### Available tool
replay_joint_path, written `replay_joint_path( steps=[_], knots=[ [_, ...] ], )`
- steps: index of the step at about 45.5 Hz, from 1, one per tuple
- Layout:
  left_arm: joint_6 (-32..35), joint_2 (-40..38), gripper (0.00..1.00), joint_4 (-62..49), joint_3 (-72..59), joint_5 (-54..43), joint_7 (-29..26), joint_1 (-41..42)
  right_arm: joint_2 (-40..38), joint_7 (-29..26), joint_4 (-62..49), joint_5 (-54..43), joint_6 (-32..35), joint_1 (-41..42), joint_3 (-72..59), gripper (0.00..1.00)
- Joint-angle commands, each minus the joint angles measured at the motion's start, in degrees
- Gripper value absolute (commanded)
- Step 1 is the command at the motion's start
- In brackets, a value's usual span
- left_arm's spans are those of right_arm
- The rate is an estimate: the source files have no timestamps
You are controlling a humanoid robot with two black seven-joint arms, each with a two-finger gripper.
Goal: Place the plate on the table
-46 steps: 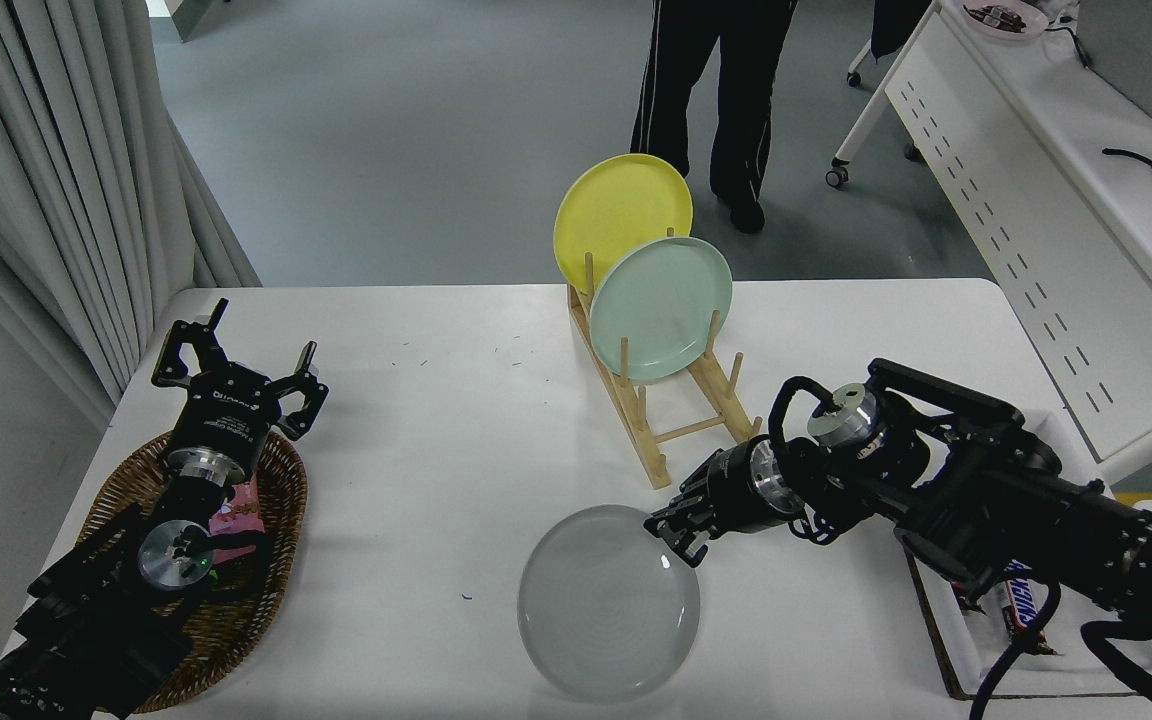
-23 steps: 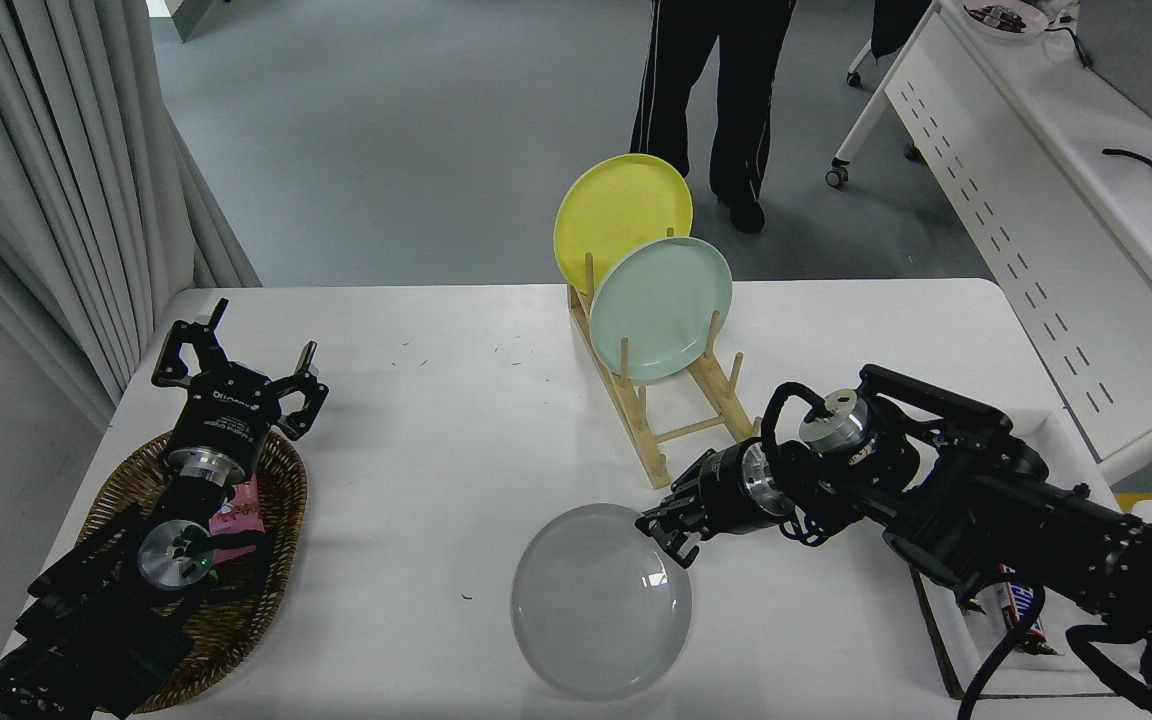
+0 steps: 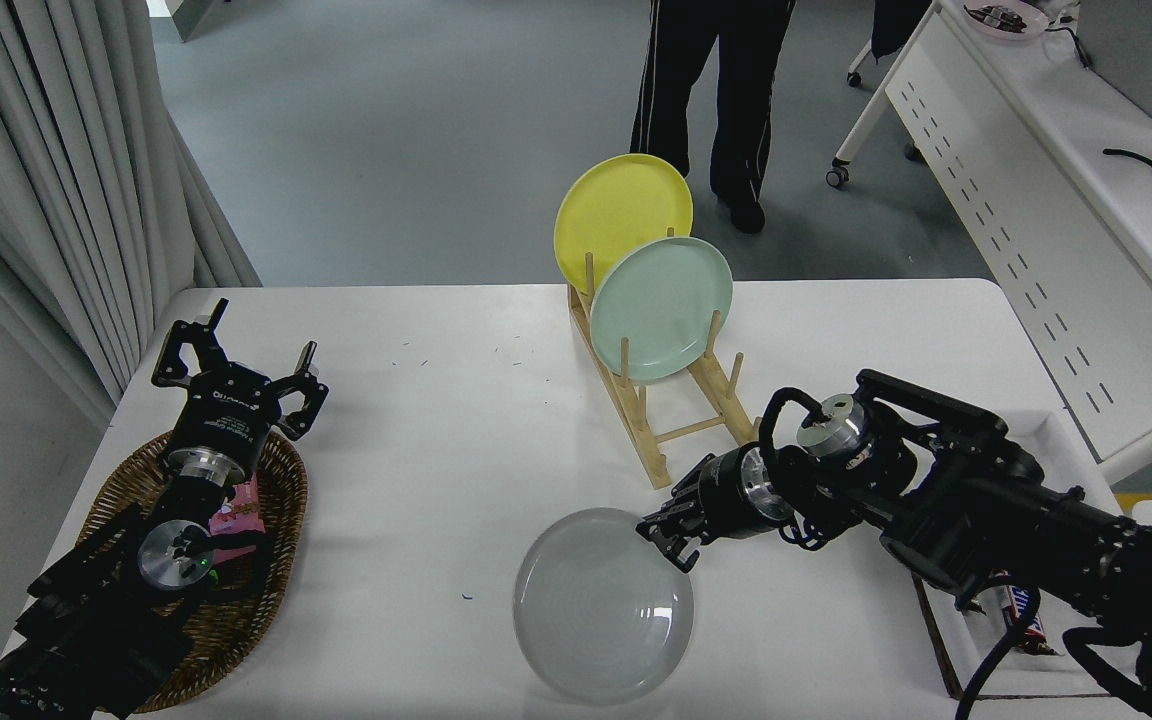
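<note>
Items taken left to right, each placed against the wooden rack [image 3: 671,400].

1. Left gripper [image 3: 236,375]: parked far left of the rack, above a wicker basket [image 3: 281,500]; fingers spread wide, holding nothing.

2. The table [image 3: 436,450]: white top bearing everything listed.

3. The plate [image 3: 603,604]: light grey, round, shallow rim. Lies near and in front of the rack's near end, slightly left of it. Whether it is still tilted or its far right edge is fully down cannot be told.

4. The rack: holds a yellow plate [image 3: 621,215] at its far end and a mint green plate [image 3: 661,305] just nearer, both upright.

5. Right gripper [image 3: 674,540]: just in front of the rack's near left foot, at the grey plate's far right rim. Fingers set narrow around the rim; a firm pinch appears likely but is not certain.

6. Tray [image 3: 1036,430]: right of the rack, under the right arm.

Handling note, as judgement: the placing seems almost done. Let the rim settle fully before parting the fingers, open only enough to clear the rim, then draw back toward the right and upward, away from the rack's foot, so the plate is neither dragged nor tipped.
</note>
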Motion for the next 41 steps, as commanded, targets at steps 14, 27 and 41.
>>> replay_joint_path(
  steps=[14,27,41],
  knots=[
    [0.0,0.0,1.0,0.0,0.0,0.0,0.0,0.0,0.3,0.2,-1.7,-1.0,0.2,0.0,0.9,0.1],
    [0.0,0.0,1.0,0.0,0.0,0.0,0.0,0.0,1.5,0.2,-4.0,-2.1,0.8,0.1,2.6,1.0],
    [0.0,0.0,1.0,0.0,0.0,0.0,0.0,0.0,1.5,0.2,-1.9,-2.5,9.4,0.4,2.9,1.0]
  ],
)
